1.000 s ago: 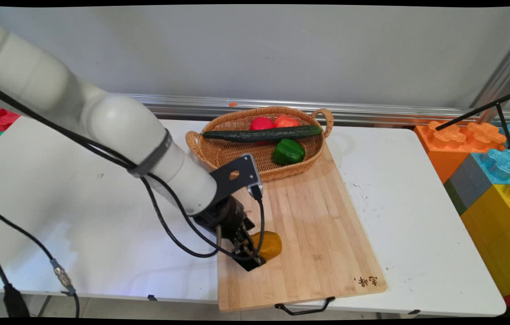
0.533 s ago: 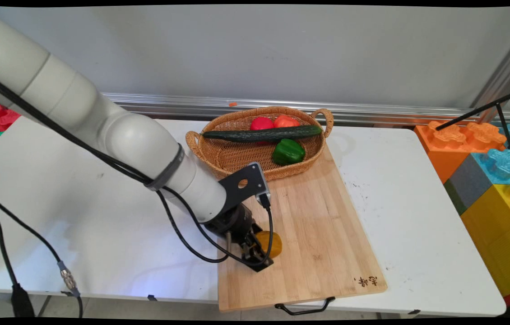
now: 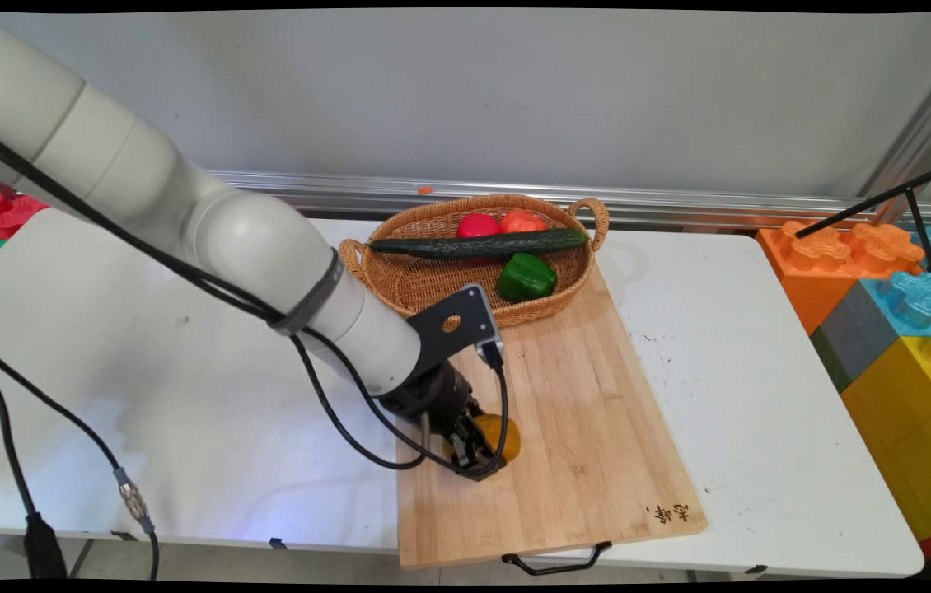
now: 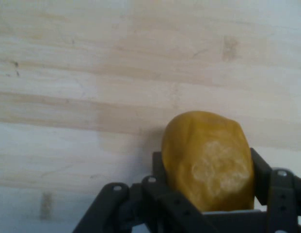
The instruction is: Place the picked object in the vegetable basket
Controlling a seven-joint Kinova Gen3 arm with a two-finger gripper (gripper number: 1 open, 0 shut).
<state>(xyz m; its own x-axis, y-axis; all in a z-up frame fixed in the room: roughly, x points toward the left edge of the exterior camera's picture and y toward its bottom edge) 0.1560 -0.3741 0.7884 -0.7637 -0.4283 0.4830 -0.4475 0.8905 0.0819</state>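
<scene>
A yellow-orange pepper (image 3: 507, 434) sits at the near left of a wooden cutting board (image 3: 589, 428). My gripper (image 3: 482, 455) is shut on it from the left, low over the board. In the hand view the pepper (image 4: 208, 160) fills the space between the two black fingers (image 4: 159, 167), with the board's pale wood (image 4: 116, 87) behind it. A woven basket (image 3: 400, 288) stands at the board's far end, holding a long cucumber (image 3: 478, 245), two red peppers (image 3: 478, 225) and a green pepper (image 3: 526, 277).
Large coloured toy blocks (image 3: 886, 313) are stacked off the table's right end, with a black tripod leg (image 3: 886, 196) over them. The board's black handle (image 3: 556, 565) hangs past the table's near edge. Black cables (image 3: 334, 412) droop from the arm.
The gripper has slid right along the board and closed in around the yellow-orange pepper, which has shifted slightly right and farther with it.
</scene>
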